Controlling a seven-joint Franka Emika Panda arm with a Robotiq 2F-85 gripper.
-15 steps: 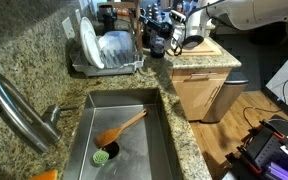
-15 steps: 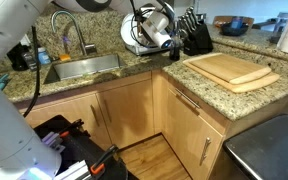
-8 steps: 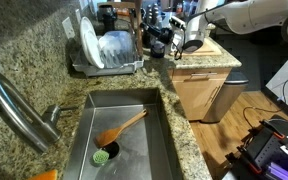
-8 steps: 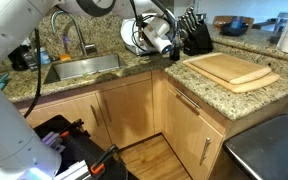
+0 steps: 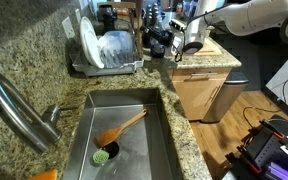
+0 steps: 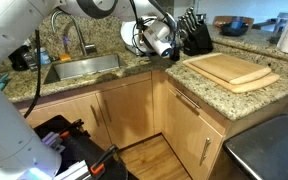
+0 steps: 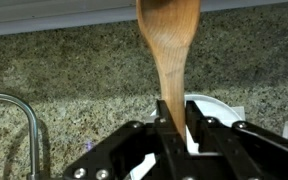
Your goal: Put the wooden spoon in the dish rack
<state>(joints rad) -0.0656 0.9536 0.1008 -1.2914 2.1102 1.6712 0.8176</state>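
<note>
Tool (image 7: 174,128) clamped on the wooden spoon (image 7: 168,45) — hovering just beside the edge of the dish rack (image 5: 109,69).

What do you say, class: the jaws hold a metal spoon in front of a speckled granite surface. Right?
Wrong material. The wrist view shows the spoon held in the jaws is wooden, not metal; the speckled granite surface is behind it.

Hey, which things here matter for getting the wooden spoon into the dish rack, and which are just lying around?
For the job:
wooden spoon, held in the gripper
dish rack

Lying about:
second spoon in the sink
green brush
cutting board
knife block
</note>
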